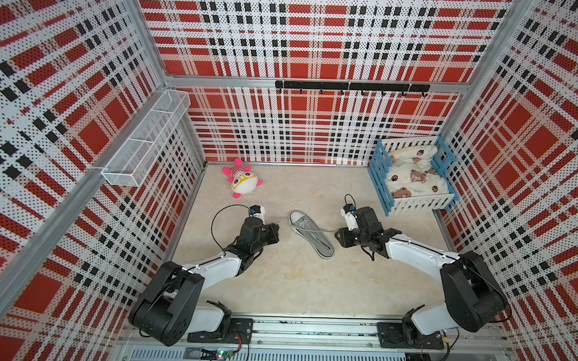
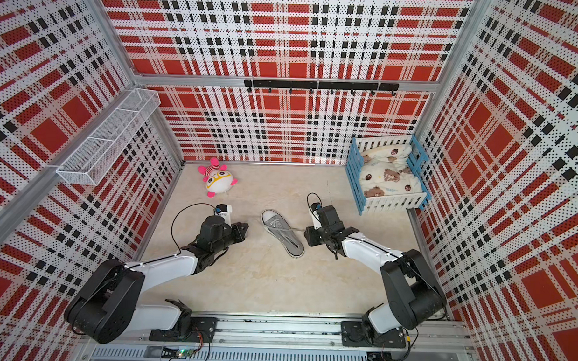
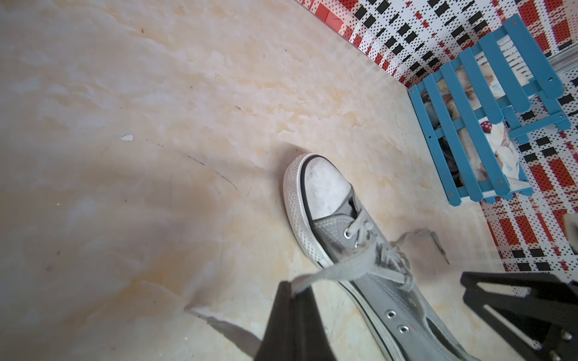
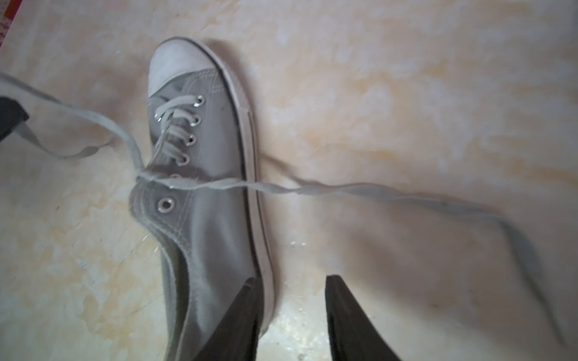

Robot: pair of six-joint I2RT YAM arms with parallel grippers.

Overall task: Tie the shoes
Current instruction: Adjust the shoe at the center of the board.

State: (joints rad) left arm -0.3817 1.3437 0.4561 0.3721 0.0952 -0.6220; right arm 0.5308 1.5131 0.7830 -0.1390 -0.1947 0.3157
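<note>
Nearest to the rail, both arms reached forward over the bare counter [image 1: 277, 280]. The left end effector [image 3: 294, 289] was closed tight on the end of one lace [image 3: 337, 270], which ran from the eyelets to it in a raised, nearly straight line. The right end effector [image 4: 292, 278] stood partly open, its jaws apart with nothing between them, just beside the heel part of the sole. The grey shoe [image 1: 310, 233] lay flat between the two end effectors, about in the middle of the counter, with its toe toward the back wall. The second lace [image 4: 375, 189] went over the shoe's side and lay loose on the counter, held by nothing. The two laces crossed above the tongue. I could not tell if this was already a first knot or only a crossing. No loop and no bow was visible, so I judged the task to be at an early stage: the free lace had to be taken, and knot and bow were not yet made. Further back, well apart, a plush toy [image 1: 244, 181] and a small blue-and-white cot [image 1: 378, 178] stood near the far wall.
</note>
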